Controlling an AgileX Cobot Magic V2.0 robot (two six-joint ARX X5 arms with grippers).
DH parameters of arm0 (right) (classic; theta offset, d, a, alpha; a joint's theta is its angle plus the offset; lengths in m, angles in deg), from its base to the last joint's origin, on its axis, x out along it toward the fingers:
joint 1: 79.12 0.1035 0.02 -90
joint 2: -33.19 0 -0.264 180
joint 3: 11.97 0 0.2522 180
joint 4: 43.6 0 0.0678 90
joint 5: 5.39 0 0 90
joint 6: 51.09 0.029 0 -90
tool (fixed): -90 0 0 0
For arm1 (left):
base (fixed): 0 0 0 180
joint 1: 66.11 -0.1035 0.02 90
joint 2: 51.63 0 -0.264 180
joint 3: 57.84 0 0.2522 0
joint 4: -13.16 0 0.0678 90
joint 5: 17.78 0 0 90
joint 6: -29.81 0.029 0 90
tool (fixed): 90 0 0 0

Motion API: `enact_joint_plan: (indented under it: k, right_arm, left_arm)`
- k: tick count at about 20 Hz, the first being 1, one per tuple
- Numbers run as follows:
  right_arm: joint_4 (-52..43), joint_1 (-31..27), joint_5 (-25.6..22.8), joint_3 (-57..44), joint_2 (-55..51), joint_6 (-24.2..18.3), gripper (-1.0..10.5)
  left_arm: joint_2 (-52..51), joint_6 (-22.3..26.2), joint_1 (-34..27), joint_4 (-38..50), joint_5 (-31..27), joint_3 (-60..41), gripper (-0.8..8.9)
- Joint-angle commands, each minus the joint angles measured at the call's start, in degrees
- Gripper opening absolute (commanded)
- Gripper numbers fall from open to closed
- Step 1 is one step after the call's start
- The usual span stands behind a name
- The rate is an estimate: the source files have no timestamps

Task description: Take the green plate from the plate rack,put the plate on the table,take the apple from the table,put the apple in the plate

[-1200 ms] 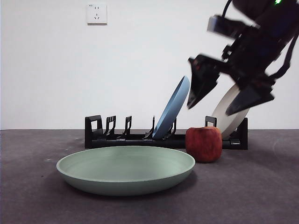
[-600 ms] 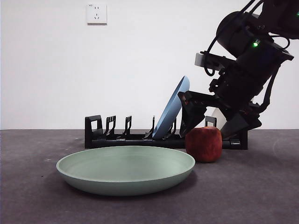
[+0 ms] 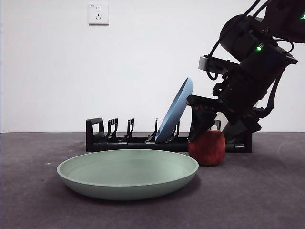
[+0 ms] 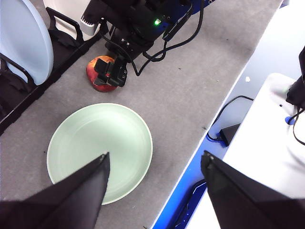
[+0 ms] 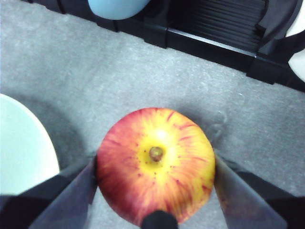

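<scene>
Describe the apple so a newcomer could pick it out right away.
Start at the long black plate rack along the back of the table. In front of its end, beside the green plate, sits the apple, with the right hand straddling it. It is the only small rounded red thing with yellow streaks; everything else nearby is a plate.

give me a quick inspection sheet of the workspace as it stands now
surface: dark grey speckled table, only the items below on it
job's things: round pale sage-green plate flat on the table in front of the long black plate rack; red-and-yellow apple on the table beside the plate, apart from it
clutter: pale blue plate and a white plate standing in the rack
grippers: right gripper, jaws flanking the apple, contact unclear; left gripper open, above the green plate
cables: black cables on the right arm
surroundings: white wall with socket
</scene>
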Motion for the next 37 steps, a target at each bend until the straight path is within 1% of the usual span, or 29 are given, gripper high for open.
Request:
enact_joint_plan:
  k: [1,3,7,9,11,12,16,21,23,25,27,28,35,36,37]
  right_arm:
    - [0.0,0.2,0.1,-0.2,-0.2,0.8,-0.1]
    - [0.0,0.3,0.1,-0.2,-2.8,0.8,-0.1]
    - [0.6,2.4,0.1,-0.2,-10.8,0.8,-0.1]
    - [1.1,4.8,0.3,-0.2,-13.8,1.9,-0.1]
    - [1.1,8.3,0.3,-0.2,-14.6,2.6,-0.1]
    - [1.4,10.1,0.3,-0.2,-14.6,3.3,-0.1]
    - [1.3,17.7,-0.2,-0.2,-11.4,3.4,-0.1]
    - [1.5,22.0,-0.3,-0.2,-4.5,3.1,-0.1]
    - [1.6,23.6,-2.8,-0.2,-2.5,2.0,-0.1]
    - [1.9,24.3,-3.0,-0.2,-2.1,1.2,-0.1]
    - [2.1,24.5,-3.5,-0.3,-1.9,1.2,-0.1]
    - [2.6,24.5,-4.7,-0.3,-1.8,1.2,-0.1]
    - [4.5,24.6,-4.4,-0.3,1.9,1.2,-0.1]
    - [4.5,25.0,-4.5,-0.3,1.9,1.2,0.5]
    - [4.5,25.0,-4.5,-0.3,1.6,1.2,1.3]
  left_arm:
    - [0.0,-0.4,0.1,-0.3,-0.3,0.0,3.18]
    - [0.0,-0.4,0.1,-0.5,-0.3,0.0,3.18]
    - [0.0,-0.4,0.1,-0.5,-0.3,0.0,3.18]
    - [0.0,-0.4,0.1,-0.5,-0.2,0.0,3.18]
    - [0.0,-0.4,0.1,-0.5,-0.2,0.0,3.18]
    - [0.0,-0.4,0.1,-0.5,-0.2,0.0,3.18]
    - [0.0,-0.4,0.1,-0.5,-0.2,0.0,3.18]
    - [0.0,-0.4,0.1,-0.5,-0.2,0.0,3.18]
    - [0.0,-0.4,0.1,-0.5,-0.2,0.0,3.18]
    - [0.0,-0.4,0.1,-0.5,-0.2,0.0,3.18]
    - [0.0,-0.4,0.1,-0.5,-0.2,0.0,3.18]
    - [0.0,-0.4,0.1,-0.5,-0.2,0.0,3.18]
    - [0.0,-0.4,0.1,-1.4,-0.1,0.0,3.18]
    - [0.0,-0.4,0.1,-1.7,-0.1,0.0,3.18]
    - [0.0,-0.4,0.1,-1.9,-0.1,0.0,3.18]
